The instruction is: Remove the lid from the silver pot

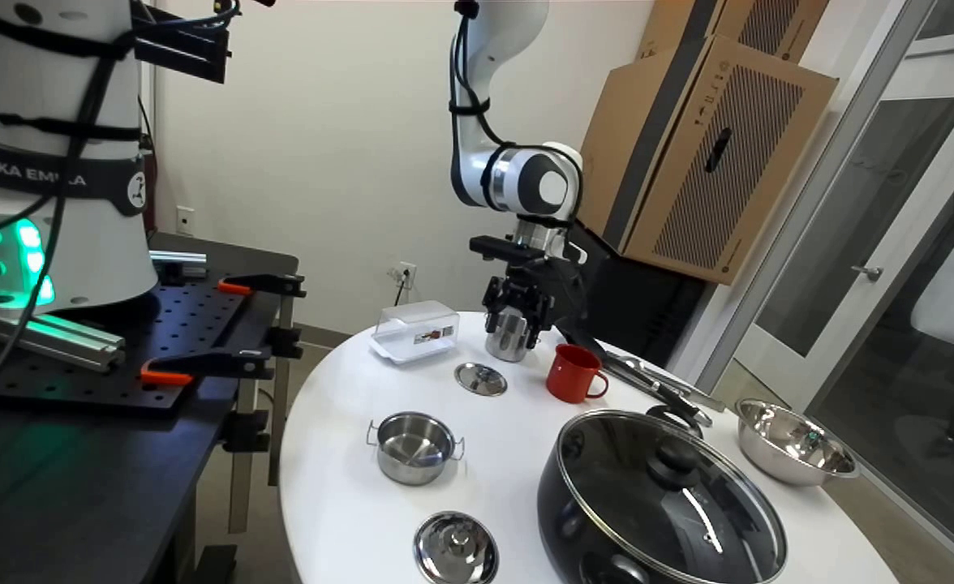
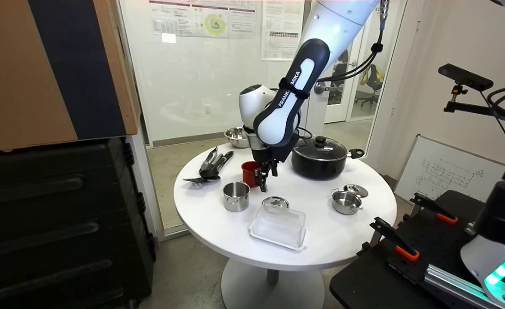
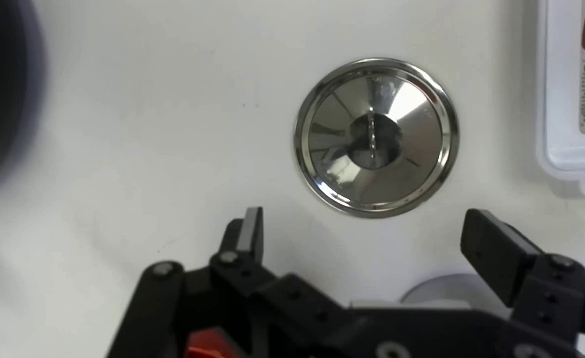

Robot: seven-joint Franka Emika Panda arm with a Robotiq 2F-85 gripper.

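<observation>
The silver pot [image 2: 236, 198] is a small shiny steel cylinder standing upright on the white table, open at the top. It also shows in an exterior view [image 1: 507, 345], partly behind my gripper, and in the wrist view [image 3: 446, 287], mostly hidden by the gripper. The lid [image 3: 376, 138] is a round silvery cover with a thin upright loop handle. It lies flat on the table, apart from the pot, and shows in both exterior views [image 1: 481, 379] [image 2: 275, 202]. My gripper [image 3: 364, 233] is open and empty above the table, beside the pot and lid, touching neither as far as visible.
A red mug [image 2: 250, 174] stands close to my gripper. A clear plastic box [image 2: 279, 225] sits beside the lid. A large black pan [image 2: 319, 159], a wider handled steel pot [image 1: 414, 448], another lid [image 1: 456, 549], utensils [image 2: 213, 165] and a steel bowl [image 1: 795, 442] surround them.
</observation>
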